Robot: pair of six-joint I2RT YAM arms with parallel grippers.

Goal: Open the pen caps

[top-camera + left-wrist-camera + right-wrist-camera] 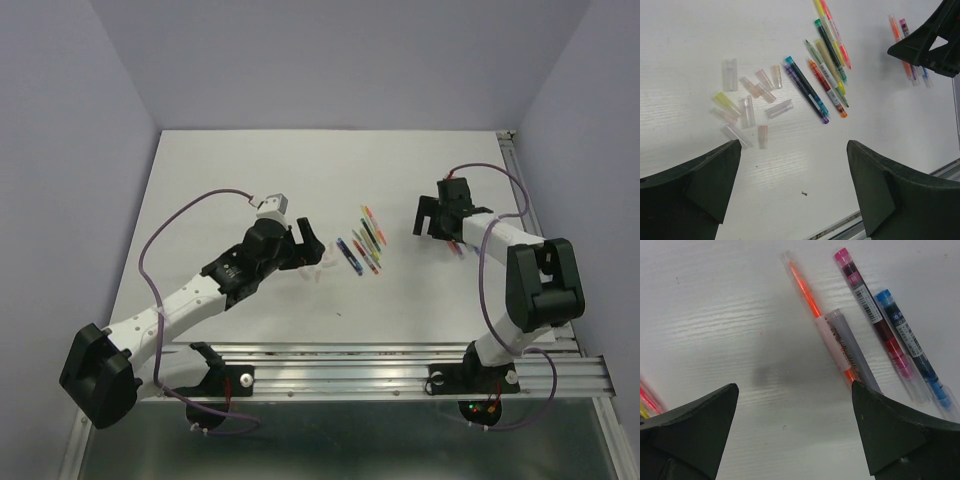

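Several loose pale translucent pen caps (751, 100) lie scattered on the white table, faint in the top view (322, 268). Right of them lies a bunch of uncapped coloured pens (826, 75) (366, 245). My left gripper (794, 150) (312, 244) is open and empty, above bare table just short of the caps. My right gripper (795, 390) (428, 224) is open and empty over three pens: an orange pen (812, 297), a pink pen (870, 305) and a blue pen (907, 337), the last two with clear caps on their lower ends. The right finger hides the orange pen's lower end.
The table's near edge with its metal rail (400, 365) runs below both arms, and shows in the left wrist view (850, 225). A small dark speck (804, 193) lies on the table between the left fingers. A rail (520, 190) borders the table's right side.
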